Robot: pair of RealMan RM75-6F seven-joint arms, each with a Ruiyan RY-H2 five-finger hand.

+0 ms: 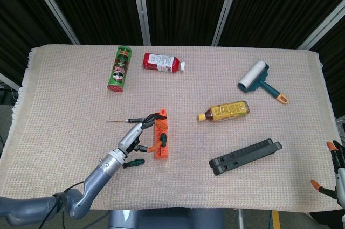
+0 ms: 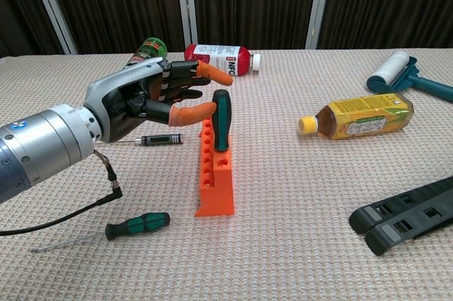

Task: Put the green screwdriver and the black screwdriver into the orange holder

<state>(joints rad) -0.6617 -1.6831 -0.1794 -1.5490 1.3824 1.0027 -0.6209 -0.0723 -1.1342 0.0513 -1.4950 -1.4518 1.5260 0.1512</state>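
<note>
A green-handled screwdriver (image 2: 221, 120) stands upright in the orange holder (image 2: 216, 188), left of the table's middle. My left hand (image 2: 141, 99) hovers just left of it, fingers spread, one fingertip raised above the handle and the thumb tip close beside it, gripping nothing. A thin black screwdriver (image 2: 159, 139) lies on the cloth behind the hand. A second green-handled screwdriver (image 2: 138, 225) lies flat in front of the holder. In the head view, my right hand (image 1: 335, 169) shows only at the lower right edge, off the table, fingers apart.
A green chip can (image 1: 120, 68) and a red bottle (image 1: 161, 62) lie at the back. A yellow bottle (image 1: 225, 111) lies right of the holder, a lint roller (image 1: 259, 81) further back right, and a black folded rack (image 1: 245, 156) at the front right.
</note>
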